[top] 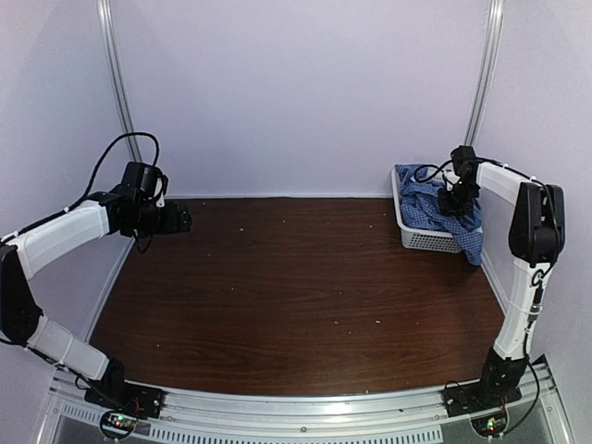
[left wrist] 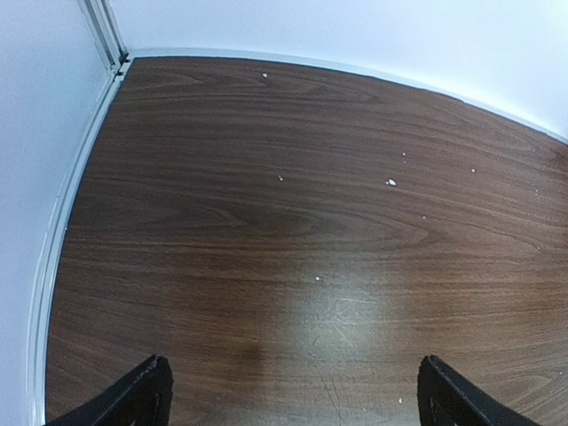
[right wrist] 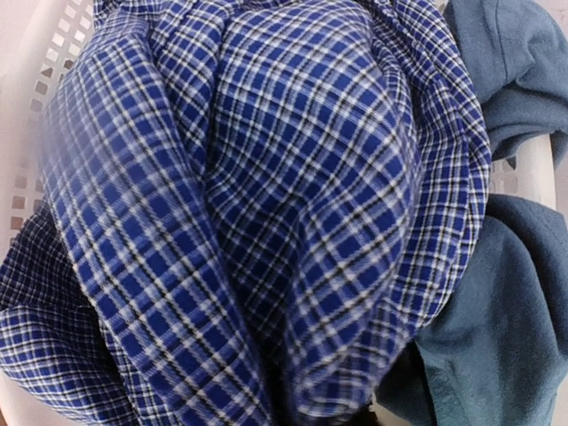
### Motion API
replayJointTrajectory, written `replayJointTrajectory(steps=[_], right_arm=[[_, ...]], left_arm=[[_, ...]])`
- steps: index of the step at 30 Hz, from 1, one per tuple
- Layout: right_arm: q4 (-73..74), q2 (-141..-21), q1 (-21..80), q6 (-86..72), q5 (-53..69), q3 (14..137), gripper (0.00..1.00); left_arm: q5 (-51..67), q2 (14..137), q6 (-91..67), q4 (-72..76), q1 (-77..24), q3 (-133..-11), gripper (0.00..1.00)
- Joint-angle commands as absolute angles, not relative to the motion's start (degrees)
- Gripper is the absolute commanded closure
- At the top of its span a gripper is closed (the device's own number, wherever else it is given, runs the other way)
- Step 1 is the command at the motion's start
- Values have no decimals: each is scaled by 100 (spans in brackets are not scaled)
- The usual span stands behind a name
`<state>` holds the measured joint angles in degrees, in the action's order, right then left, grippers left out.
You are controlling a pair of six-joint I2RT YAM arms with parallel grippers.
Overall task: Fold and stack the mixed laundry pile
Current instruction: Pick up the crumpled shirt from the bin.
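No text, label, brand, number or sign can be read in any view. The checked shirt [right wrist: 266,222], the teal t-shirt [right wrist: 506,337], the white basket [top: 427,240] and the tabletop [left wrist: 266,222] show only pattern, plain cloth, lattice and wood grain.

You can't see the right gripper [top: 455,203] jaws: checked shirt [right wrist: 266,222] fills its wrist view, t-shirt [right wrist: 506,319] cropped at right, basket [right wrist: 31,62] wall blurred.
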<state>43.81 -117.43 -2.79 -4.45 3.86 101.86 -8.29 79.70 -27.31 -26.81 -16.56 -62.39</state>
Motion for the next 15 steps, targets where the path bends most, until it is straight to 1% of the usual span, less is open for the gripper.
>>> replayJointTrajectory(steps=[1, 2, 5, 10, 12, 15], right_arm=[[4397, -11400, -142, -433, 473, 10355, 92], [4399, -11306, -96, -439, 489, 10377, 99], [4462, -11061, 83, -470, 635, 10596, 100], [4631, -10743, 771, -509, 919, 11324, 100], [4768, -10696, 1116, -466, 937, 11846, 100], [5016, -10749, 1705, -440, 1072, 12670, 100]], left_arm=[[-995, 7493, -2618, -2309, -1635, -6037, 2], [-1022, 7441, -2622, -2308, -1633, -6015, 2], [-933, 7322, -2587, -2221, -1633, -5978, 2], [-635, 7137, -2528, -1747, -1635, -5666, 2], [-580, 6940, -2546, -1441, -1635, -5465, 3], [-579, 6828, -2530, -1512, -1635, -5473, 2]])
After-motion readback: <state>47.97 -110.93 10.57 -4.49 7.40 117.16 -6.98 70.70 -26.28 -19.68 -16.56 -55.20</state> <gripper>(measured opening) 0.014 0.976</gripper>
